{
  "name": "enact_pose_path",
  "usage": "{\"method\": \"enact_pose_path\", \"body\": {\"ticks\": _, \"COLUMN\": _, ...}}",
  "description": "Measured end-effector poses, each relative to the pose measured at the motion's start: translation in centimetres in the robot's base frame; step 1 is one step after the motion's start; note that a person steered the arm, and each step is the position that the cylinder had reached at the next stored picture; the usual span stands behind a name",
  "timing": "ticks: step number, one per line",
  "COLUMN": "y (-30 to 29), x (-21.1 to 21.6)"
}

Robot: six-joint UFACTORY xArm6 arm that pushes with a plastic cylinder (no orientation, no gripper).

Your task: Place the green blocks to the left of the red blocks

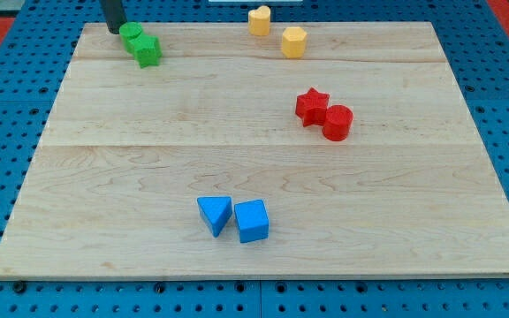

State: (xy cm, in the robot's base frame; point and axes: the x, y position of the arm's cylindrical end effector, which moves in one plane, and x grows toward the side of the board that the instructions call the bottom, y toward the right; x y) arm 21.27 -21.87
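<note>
Touching green blocks point(140, 44): my tip point(114, 31) | red blocks point(323, 114) well apart

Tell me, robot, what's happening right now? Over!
My tip at the view's top left, touching the green blocks. Greens already left of the red blocks, though higher up. Nothing between them. Over.

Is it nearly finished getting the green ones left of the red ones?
Nearly, I'd say. Both green blocks already sit at the view's top left, well left of the red star and red cylinder. My tip rests just left of the greens. What's left, if anything, is bringing them down level with the reds.
</note>
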Motion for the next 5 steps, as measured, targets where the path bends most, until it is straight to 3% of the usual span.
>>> {"method": "enact_pose_path", "body": {"ticks": 2, "y": 3.2, "x": 4.8}}
{"method": "enact_pose_path", "body": {"ticks": 4, "y": 6.0, "x": 4.4}}
{"method": "enact_pose_path", "body": {"ticks": 5, "y": 9.1, "x": 7.1}}
